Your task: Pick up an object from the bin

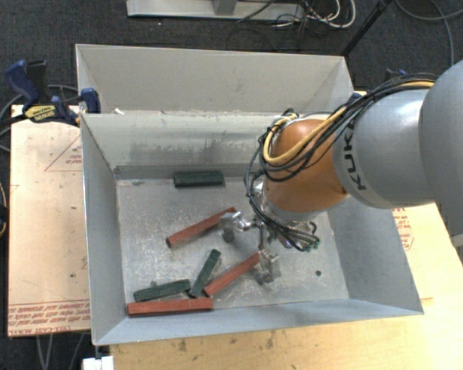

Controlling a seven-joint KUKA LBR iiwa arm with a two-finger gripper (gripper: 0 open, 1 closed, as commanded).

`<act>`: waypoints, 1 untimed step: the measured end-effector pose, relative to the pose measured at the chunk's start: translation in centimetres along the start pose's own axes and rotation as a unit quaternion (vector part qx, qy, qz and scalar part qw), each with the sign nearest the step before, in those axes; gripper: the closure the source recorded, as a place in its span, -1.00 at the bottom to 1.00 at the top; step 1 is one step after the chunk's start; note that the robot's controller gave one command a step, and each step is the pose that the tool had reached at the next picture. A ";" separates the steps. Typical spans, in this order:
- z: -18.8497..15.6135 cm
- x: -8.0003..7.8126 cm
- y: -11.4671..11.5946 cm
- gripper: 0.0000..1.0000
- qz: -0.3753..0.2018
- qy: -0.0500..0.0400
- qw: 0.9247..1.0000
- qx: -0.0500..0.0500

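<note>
The claw [251, 248] hangs open, low over the floor of the bin [100, 206], with nothing between its fingers. One finger [231, 227] is at the end of a red bar [201, 228] lying to its left. The other is just beside the tip of a second red bar [230, 277], below-left. Green bars [206, 270] and a third red bar [170, 306] lie farther left.

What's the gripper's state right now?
Gripper: open, holding nothing.
</note>
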State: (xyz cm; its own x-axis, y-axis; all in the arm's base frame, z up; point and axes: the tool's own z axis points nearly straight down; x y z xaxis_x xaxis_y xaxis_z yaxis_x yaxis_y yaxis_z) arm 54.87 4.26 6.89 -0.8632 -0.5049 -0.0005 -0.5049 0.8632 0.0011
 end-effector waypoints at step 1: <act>-0.1 -0.1 0.0 1.00 0.000 -0.001 1.000 0.001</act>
State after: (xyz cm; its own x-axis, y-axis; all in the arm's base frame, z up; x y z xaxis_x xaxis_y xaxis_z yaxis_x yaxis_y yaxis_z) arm 54.96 4.27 7.04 -0.8629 -0.5054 -0.0028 -0.5054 0.8629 -0.0005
